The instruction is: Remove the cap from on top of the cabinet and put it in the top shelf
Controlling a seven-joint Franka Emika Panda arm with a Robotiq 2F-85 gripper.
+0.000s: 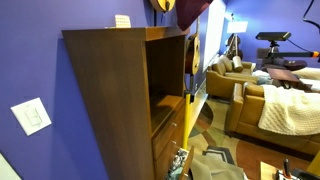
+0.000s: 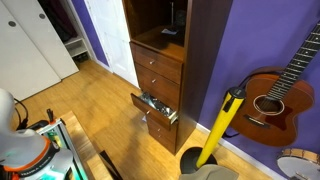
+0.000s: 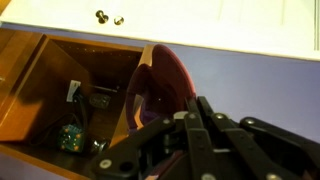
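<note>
The maroon cap [image 3: 165, 80] hangs from my gripper [image 3: 197, 102], whose fingers lie close together, shut on its fabric. In an exterior view the cap [image 1: 193, 12] is lifted above the front edge of the dark-brown cabinet [image 1: 110, 90], and the gripper is cut off by the frame's top edge. The top shelf [image 1: 165, 70] is open below it. The other exterior view shows the cabinet [image 2: 205, 70] and its top shelf [image 2: 160, 25], but neither cap nor gripper.
A small white card [image 1: 122, 20] sits on the cabinet top. A lower drawer [image 2: 155, 105] stands open. A yellow pole [image 2: 220, 125] and a guitar [image 2: 275, 95] stand beside the cabinet. Sofas [image 1: 270, 105] are further off.
</note>
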